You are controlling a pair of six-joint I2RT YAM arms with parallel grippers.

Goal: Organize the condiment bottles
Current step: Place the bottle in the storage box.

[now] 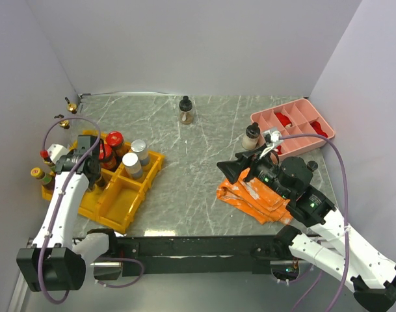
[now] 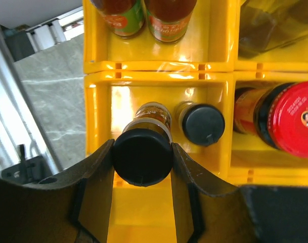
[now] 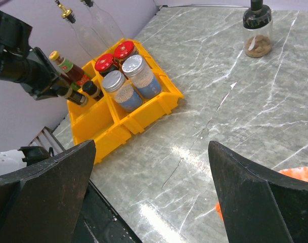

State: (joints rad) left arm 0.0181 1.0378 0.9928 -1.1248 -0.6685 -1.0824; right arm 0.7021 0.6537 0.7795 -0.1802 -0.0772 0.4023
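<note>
Top view: glossy yellow plastic bins, crowded with jars, sit at the left of the veined marble table. A folded orange cloth lies beneath the right gripper.

Left wrist: the left gripper clamps a round black-capped bottle inside a bin compartment, just beside a smaller dark-capped bottle.

Right wrist: the right jaws are spread wide and hold nothing. A spice jar stands alone beyond.

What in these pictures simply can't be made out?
- Left wrist view: black-capped bottle, gripped by the left tool; label hidden beneath its own cap.
- Left wrist view: red-lidded jar, cut by right edge.
- Top view: red things in pink tray, too small to identify.
</note>
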